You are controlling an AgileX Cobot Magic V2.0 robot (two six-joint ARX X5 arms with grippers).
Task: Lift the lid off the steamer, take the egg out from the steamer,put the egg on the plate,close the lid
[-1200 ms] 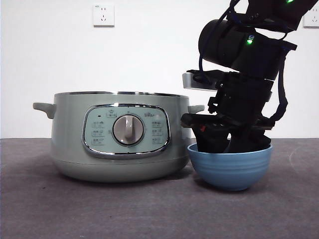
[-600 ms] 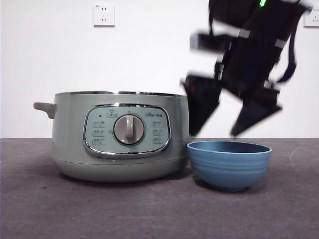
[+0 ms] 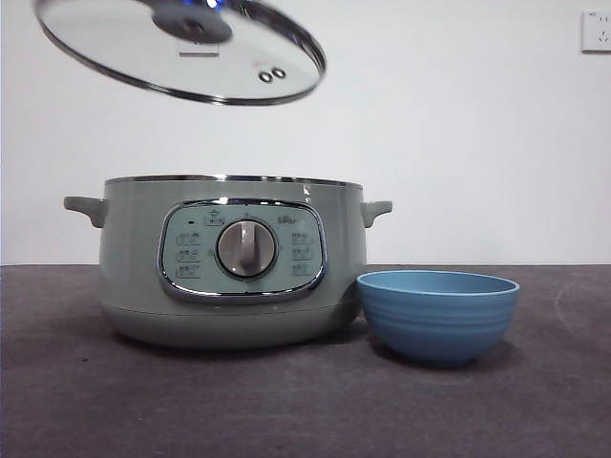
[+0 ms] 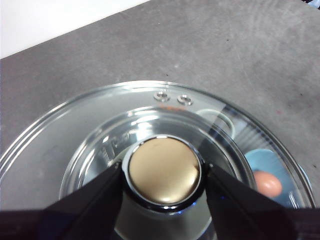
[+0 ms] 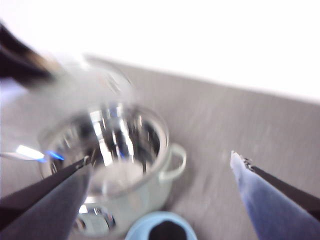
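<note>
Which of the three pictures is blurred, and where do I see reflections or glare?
Right wrist view: smeared by motion; the steamer and its own right gripper, jaws wide apart, have soft edges, and the background is washed out white. Left wrist view: sharp; the lid, held by the left gripper at its knob, shows reflections in the glass. Front view: sharp, evenly lit, with faint glare on the lid's rim.

You are looking across a dark grey table (image 3: 286, 401) with a fine, slightly mottled surface that is filling the lower part of the front view. Behind its far edge a plain white wall (image 3: 458, 143) is rising, evenly lit and casting no hard shadows. A white wall socket (image 3: 596, 31) is showing high on that wall, cut off by the picture's edge.
</note>
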